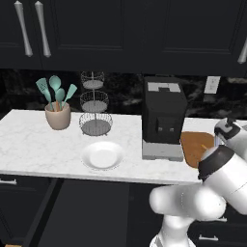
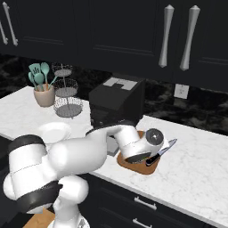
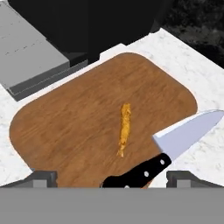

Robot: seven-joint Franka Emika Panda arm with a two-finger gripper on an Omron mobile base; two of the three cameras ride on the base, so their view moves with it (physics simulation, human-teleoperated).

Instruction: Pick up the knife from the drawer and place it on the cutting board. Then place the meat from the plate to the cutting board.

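Pincer (image 3: 112,178) spread wide over rounded wooden cutting board (image 3: 78,118) bearing thin orange meat (image 3: 124,129) and black-handled knife (image 3: 170,146).

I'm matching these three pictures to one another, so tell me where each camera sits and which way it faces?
Left base view: behind the arm on its left, facing the counter, plate and coffee machine; arm at lower right.
Right base view: behind on the right, same counter; arm from lower left, over the cutting board.
Hand view: on the hand, looking down at the cutting board, meat and knife; open gripper at the bottom.
All three share the cutting board.
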